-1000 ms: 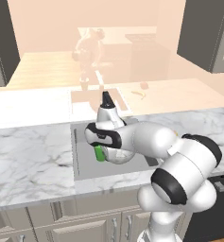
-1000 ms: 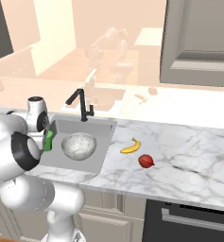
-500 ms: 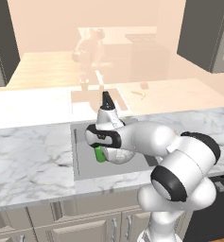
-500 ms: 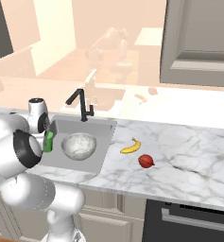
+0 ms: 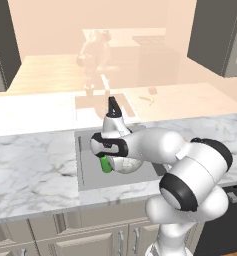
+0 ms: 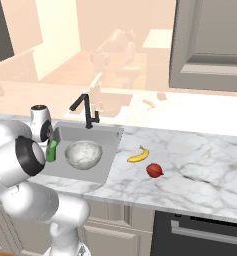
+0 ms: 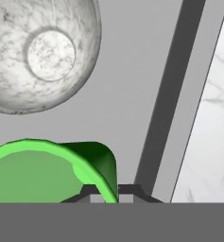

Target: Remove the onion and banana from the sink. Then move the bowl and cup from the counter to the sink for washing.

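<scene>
My hand [image 7: 105,190] is clamped on the rim of the cup [image 7: 47,170], a light, rigid, likely slippery tumbler, above the sink [image 6: 107,150] beside 1 bowl [image 6: 83,154].

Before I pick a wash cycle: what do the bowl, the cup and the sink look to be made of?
Bowl: grey-white and speckled, so stone or glazed ceramic, possibly metal; the look leaves it open.
Cup: bright uniform green with a thin rim, likely plastic.
Sink: flat, even matte grey, probably brushed steel or composite; no reflections to settle it.
</scene>
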Controlling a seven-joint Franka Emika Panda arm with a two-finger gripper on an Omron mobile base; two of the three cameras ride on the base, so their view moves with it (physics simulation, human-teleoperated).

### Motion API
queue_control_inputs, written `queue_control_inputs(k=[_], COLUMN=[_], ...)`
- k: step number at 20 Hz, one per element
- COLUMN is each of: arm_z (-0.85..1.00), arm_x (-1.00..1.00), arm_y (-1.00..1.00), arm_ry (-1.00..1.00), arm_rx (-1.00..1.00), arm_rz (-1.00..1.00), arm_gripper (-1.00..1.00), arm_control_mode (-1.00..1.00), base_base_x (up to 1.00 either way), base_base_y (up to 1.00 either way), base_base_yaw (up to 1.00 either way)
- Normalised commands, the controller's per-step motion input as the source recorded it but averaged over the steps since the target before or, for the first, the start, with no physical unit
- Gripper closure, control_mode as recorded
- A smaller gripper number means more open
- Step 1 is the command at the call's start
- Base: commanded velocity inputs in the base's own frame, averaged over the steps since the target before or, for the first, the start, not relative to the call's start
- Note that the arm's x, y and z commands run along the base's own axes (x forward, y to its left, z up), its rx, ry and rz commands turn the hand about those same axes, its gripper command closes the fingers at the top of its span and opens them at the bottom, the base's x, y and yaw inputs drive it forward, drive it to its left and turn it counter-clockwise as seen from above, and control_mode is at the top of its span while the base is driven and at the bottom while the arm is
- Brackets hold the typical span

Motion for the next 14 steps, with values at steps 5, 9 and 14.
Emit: queue_control_inputs(k=[5, 9, 14], arm_z=[-0.07, -0.10, -0.08], arm_x=[0.00, 0.00, 0.02], arm_y=[0.00, 0.00, 0.00], arm_ry=[0.00, 0.00, 0.00], arm_rx=[0.00, 0.00, 0.00], arm_rz=[0.00, 0.00, 0.00], arm_gripper=[1.00, 1.00, 1.00], arm_control_mode=[-1.00, -1.00, -1.00], base_base_x=[0.00, 0.00, 0.00], base_base_y=[0.00, 0.00, 0.00], base_base_yaw=[0.00, 0.00, 0.00])
